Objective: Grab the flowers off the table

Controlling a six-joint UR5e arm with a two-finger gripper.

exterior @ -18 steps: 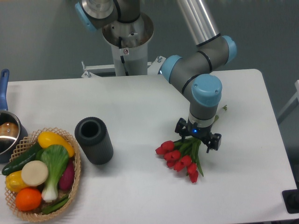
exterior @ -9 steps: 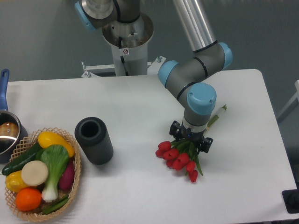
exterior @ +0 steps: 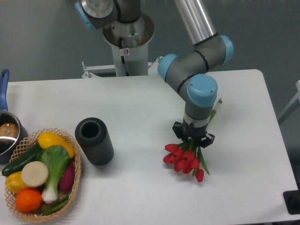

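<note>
The flowers [exterior: 183, 160], a bunch of red tulips with green stems, lie right of centre on the white table [exterior: 140, 103]. The buds point toward the front edge, and the pale stem ends [exterior: 217, 104] stick out behind the wrist. My gripper [exterior: 193, 139] points straight down over the stems just above the buds, and its fingers are closed in on them. The grasp point itself is hidden by the wrist. I cannot tell whether the bunch is clear of the tabletop.
A black cylinder [exterior: 94, 140] stands left of centre. A wicker basket [exterior: 75, 183] of vegetables and fruit sits at the front left. A pot [exterior: 6, 136] with a blue handle is at the left edge. The arm's base [exterior: 126, 40] is at the back.
The gripper turned over the stems and its fingers closed in. The bunch shifted slightly right and swung round with the gripper.
</note>
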